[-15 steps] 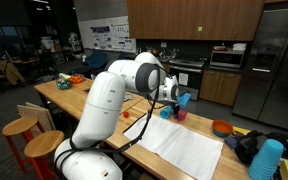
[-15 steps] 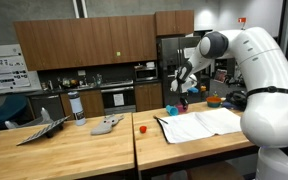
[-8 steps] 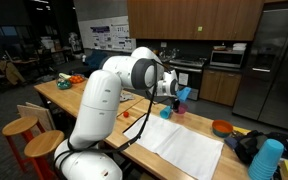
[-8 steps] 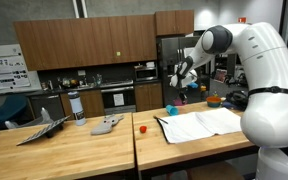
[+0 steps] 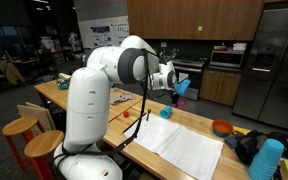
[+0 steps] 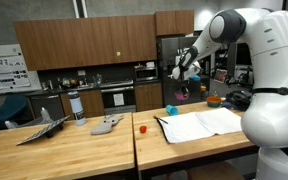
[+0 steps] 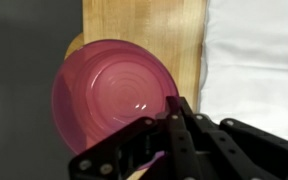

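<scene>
My gripper [image 7: 174, 108] is shut on the right rim of a pink cup [image 7: 112, 95], which I see from above in the wrist view with its inside empty. In both exterior views the gripper [image 5: 174, 84] [image 6: 185, 72] holds the cup [image 5: 180, 100] [image 6: 187, 94] above the wooden table [image 7: 144, 20], at the far edge of a white sheet [image 5: 184, 145] [image 6: 204, 123]. A teal cup [image 5: 165, 112] [image 6: 169, 108] lies on the table just beside and below it.
A small red object [image 5: 125, 113] [image 6: 141, 128] lies on the wood near the sheet. An orange bowl [image 5: 222, 127] [image 6: 215, 100] and stacked blue cups [image 5: 268, 158] sit past the sheet. A bottle [image 6: 76, 108] and grey items [image 6: 106, 125] stand further along. Stools [image 5: 22, 127] flank the table.
The gripper has risen with the pink cup, lifting it from near the table surface to well above it, and the arm has swung back a little.
</scene>
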Controlling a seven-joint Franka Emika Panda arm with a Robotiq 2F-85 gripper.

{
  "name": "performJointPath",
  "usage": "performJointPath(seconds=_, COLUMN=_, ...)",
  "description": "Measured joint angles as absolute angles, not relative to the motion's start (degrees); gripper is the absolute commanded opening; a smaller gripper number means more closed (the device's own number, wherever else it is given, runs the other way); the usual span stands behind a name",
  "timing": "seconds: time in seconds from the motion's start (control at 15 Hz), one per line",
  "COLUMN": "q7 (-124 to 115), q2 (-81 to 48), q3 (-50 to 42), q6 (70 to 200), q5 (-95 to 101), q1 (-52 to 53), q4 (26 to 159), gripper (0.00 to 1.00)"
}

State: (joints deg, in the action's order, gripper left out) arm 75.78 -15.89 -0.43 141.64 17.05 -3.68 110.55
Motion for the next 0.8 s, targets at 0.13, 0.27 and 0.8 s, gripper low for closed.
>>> performJointPath(seconds=0.13, q7=75.78, q2=-12.79, q3=-0.36, q6=140.35, q5=16.95, q1=-3.61, q4=113.01, gripper=0.01)
performJointPath(seconds=0.27, q7=75.78, q2=-9.85, q3=-0.14, q6=138.95, q5=16.89, q1=-3.54, q4=115.43, gripper=0.01)
performJointPath(seconds=0.8, q7=75.82, q2=-1.34, q3=-0.02, q6=137.81, q5=16.86, q1=-2.54, q4=123.97, gripper=0.01)
